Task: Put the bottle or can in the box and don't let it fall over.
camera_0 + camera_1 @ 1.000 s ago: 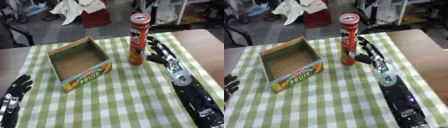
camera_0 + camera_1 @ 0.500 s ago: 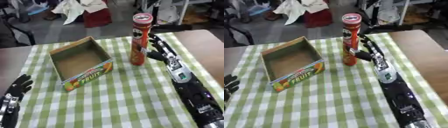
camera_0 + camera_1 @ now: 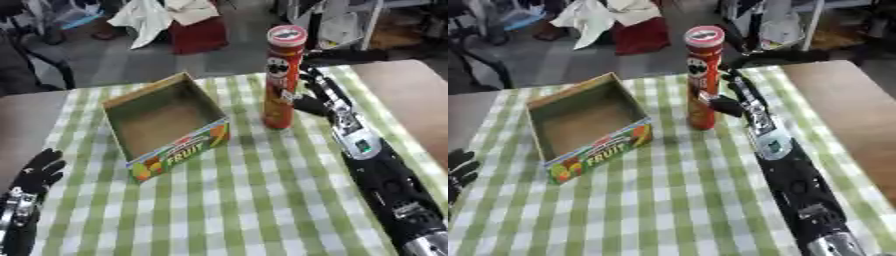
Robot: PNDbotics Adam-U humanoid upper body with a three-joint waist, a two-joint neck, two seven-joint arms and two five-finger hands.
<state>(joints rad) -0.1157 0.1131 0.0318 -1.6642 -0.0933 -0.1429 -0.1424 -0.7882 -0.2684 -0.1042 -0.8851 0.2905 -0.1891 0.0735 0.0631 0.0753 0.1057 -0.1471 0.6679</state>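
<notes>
Left eye view:
- Tall red crisp can (image 3: 282, 77) upright on the green-checked cloth (image 3: 262, 200) of the desk (image 3: 411, 95), just right of the box, not in it.
- Cardboard box (image 3: 166, 125) open at the top, nothing seen inside, fruit print on its near wall; apart from the can by a narrow strip of cloth.
- Right hand (image 3: 317, 95) just beside the can on its right; fingers (image 3: 311, 80) straight and slightly spread, reaching up along the can's side, thumb low near the can's lower half. Cannot tell whether touching. Not curled round the can.
- Left hand (image 3: 39, 172) at the lower left edge, above the cloth's border, fingers relaxed and pointing up, holding nothing, well apart from the box.

Right eye view:
- Same can (image 3: 702, 75) upright, right hand (image 3: 737, 97) against its right side, fingers extended, thumb toward the can's lower part.
- Box (image 3: 588, 127) left of the can, open side up.
- Only the fingertips of the left hand (image 3: 458, 167) visible at the left edge, uncurled.
</notes>
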